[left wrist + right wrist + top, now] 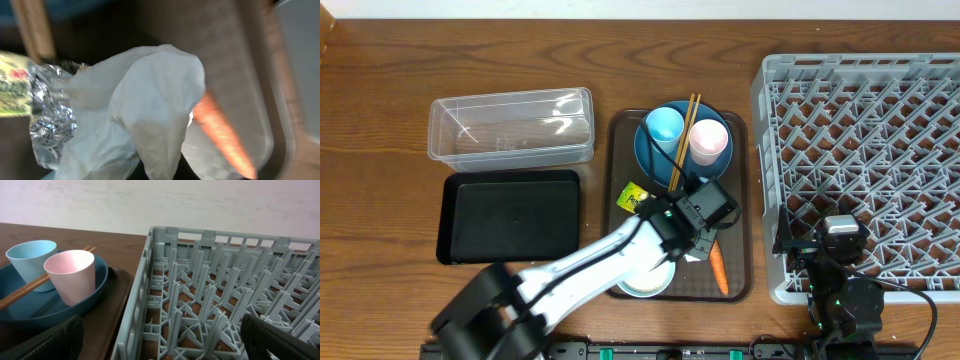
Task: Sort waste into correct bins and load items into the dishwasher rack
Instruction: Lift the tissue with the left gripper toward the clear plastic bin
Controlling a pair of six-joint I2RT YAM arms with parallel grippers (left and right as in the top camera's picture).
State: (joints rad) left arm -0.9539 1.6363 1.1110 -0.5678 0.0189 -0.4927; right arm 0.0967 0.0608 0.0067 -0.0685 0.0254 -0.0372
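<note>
My left gripper (695,228) is down over the brown tray (745,200), shut on the crumpled white napkin (150,100), which fills the left wrist view and narrows between the dark jaws at the bottom edge. The orange carrot (225,135) lies just right of the napkin, and the yellow-green snack packet (15,85) lies left of it. The dark-blue plate (655,155) carries the light-blue cup (664,125), pink cup (708,140) and chopsticks (682,140). The arm partly covers the bowl (645,283). My right gripper (165,347) hangs open over the left wall of the grey rack (225,280).
The clear tub (512,127) stands at the back left, with the black tray (510,215) in front of it; both lie left of the brown tray. The rack (865,150) fills the right side. Bare wooden table lies between the tub and the brown tray.
</note>
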